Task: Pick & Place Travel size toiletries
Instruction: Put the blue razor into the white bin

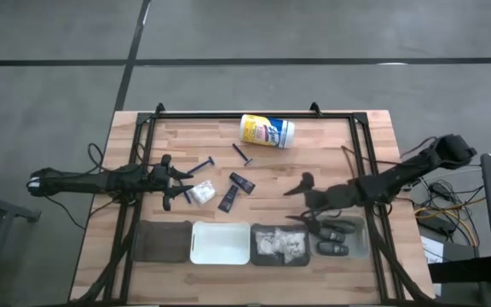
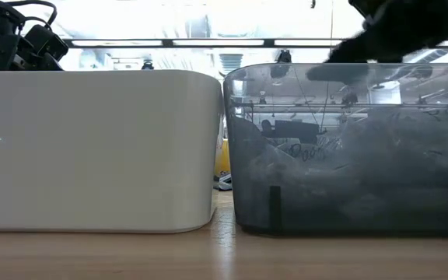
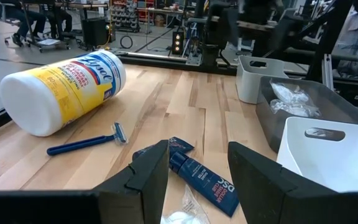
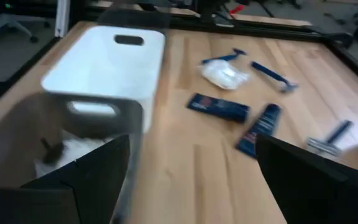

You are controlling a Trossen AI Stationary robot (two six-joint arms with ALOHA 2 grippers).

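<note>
The travel size toiletries lie loose on the wooden table: two dark tubes [image 1: 243, 183] [image 1: 228, 198], a white crinkly packet [image 1: 199, 194] and three blue razors [image 1: 201, 165] [image 1: 244, 153]. More white packets [image 1: 280, 245] fill a grey bin, and dark oval pods [image 1: 335, 237] sit in a clear bin. My left gripper [image 1: 180, 182] [image 3: 197, 168] stands open at the table's left, beside the packet, with a tube [image 3: 201, 183] in front of its fingers. My right gripper [image 1: 303, 194] [image 4: 197, 186] hangs open above the table, just behind the grey bin [image 4: 61, 143], touching nothing.
Several bins line the near edge: a brown one [image 1: 162, 241], a white one [image 1: 220, 243] [image 2: 92, 148], the grey one and the clear one [image 1: 361, 243] [image 2: 348, 148]. A large yellow-and-white canister [image 1: 267, 130] [image 3: 61, 87] lies on its side at the far middle. A black frame [image 1: 228, 115] rims the table.
</note>
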